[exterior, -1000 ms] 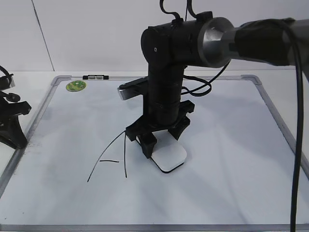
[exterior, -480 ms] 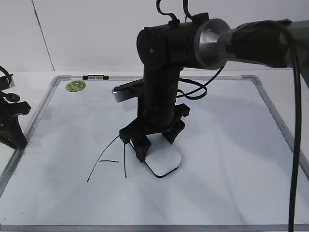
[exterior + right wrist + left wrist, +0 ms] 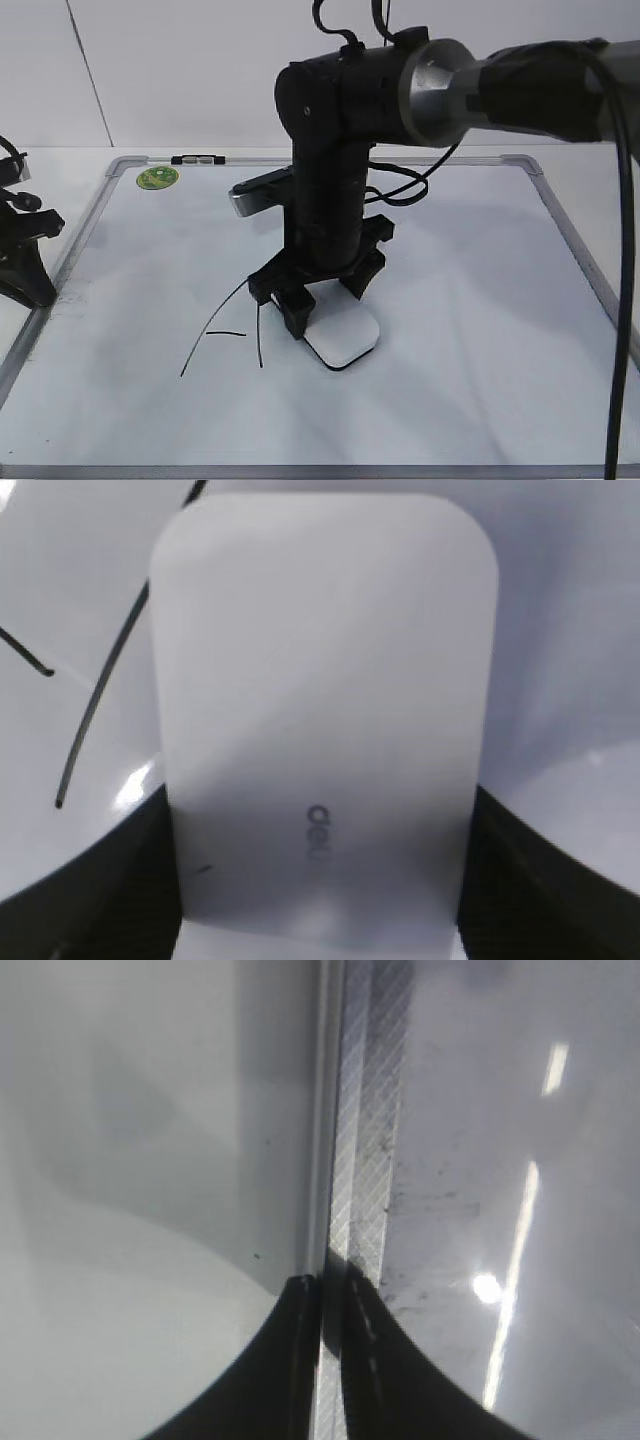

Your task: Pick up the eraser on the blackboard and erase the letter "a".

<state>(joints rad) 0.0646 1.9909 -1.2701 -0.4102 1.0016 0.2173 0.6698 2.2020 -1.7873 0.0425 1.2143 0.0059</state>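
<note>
Gripping the eraser by its 2 long sides, the right gripper holds it flat on the blackboard, just right of the large "A" strokes. Left gripper sits at the board's left frame, jaws nearly together with nothing between.

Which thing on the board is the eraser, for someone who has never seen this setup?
Find the big whiteboard with its silver frame. Near its middle, the right gripper straddles a white rounded-rectangular block, the eraser. It lies just right of the thin black marker strokes.
</note>
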